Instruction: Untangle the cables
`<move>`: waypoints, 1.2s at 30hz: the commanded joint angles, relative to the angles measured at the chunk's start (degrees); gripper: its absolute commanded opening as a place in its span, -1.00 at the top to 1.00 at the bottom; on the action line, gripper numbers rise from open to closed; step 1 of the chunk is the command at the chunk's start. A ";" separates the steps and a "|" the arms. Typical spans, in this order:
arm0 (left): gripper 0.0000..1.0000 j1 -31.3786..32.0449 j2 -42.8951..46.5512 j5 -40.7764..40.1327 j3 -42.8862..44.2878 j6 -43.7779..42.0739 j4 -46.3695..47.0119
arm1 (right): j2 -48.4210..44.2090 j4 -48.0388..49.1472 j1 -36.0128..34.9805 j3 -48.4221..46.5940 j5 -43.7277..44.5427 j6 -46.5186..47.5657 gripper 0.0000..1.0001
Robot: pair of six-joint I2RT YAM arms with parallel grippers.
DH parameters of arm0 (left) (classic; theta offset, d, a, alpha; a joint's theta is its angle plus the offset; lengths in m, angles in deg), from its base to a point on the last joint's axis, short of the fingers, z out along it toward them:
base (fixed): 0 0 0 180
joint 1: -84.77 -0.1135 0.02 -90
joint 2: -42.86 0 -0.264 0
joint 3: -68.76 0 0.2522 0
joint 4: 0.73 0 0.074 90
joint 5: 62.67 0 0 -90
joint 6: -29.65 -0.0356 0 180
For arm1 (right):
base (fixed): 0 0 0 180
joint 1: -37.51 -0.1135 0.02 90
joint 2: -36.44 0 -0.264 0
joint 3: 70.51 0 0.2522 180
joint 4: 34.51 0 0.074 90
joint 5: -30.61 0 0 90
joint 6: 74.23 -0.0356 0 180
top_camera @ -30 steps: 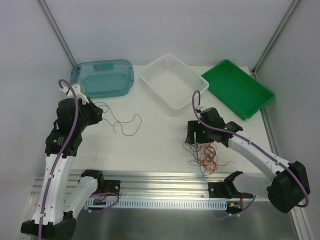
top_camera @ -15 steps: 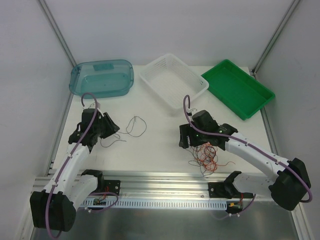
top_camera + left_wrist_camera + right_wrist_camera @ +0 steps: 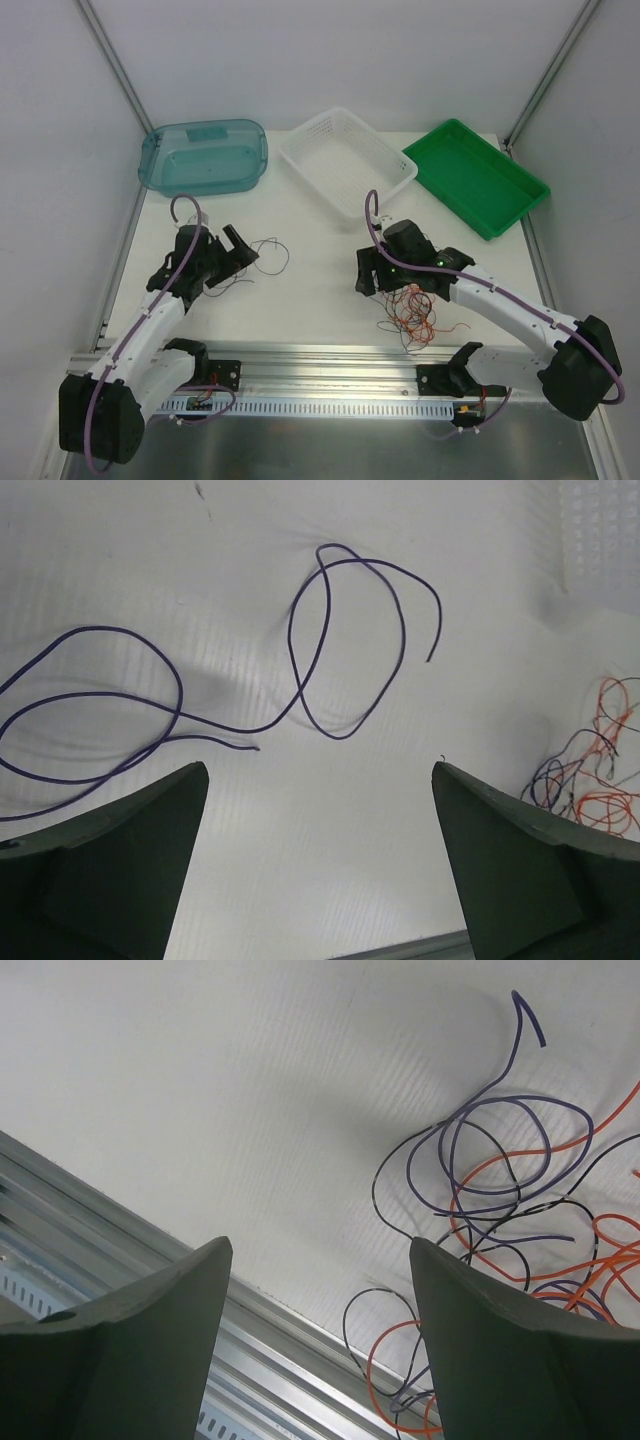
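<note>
A single purple cable [image 3: 272, 242] lies loose in loops on the white table just right of my left gripper [image 3: 236, 250]. In the left wrist view the purple cable [image 3: 290, 640] rests ahead of the left gripper [image 3: 318, 770], whose jaws stand wide apart with nothing between them. A tangle of orange, purple and black cables [image 3: 412, 308] sits near the front edge. My right gripper [image 3: 368, 276] hovers at its left side. In the right wrist view the tangle [image 3: 497, 1192] spreads to the right of the open, empty right gripper [image 3: 320, 1245].
At the back stand a teal bin [image 3: 205, 157], a white basket [image 3: 345, 160] and a green tray [image 3: 475, 178]. An aluminium rail [image 3: 330, 355] runs along the table's front edge, close under the tangle.
My left arm came down from high up and moved right, then its gripper opened and let go of the purple cable, which now lies on the table. The right gripper shifted slightly left.
</note>
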 commanded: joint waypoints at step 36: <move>1.00 16.98 -33.17 -31.02 11.35 14.53 -5.60 | -6.45 3.92 -1.53 4.18 -5.39 2.50 -0.93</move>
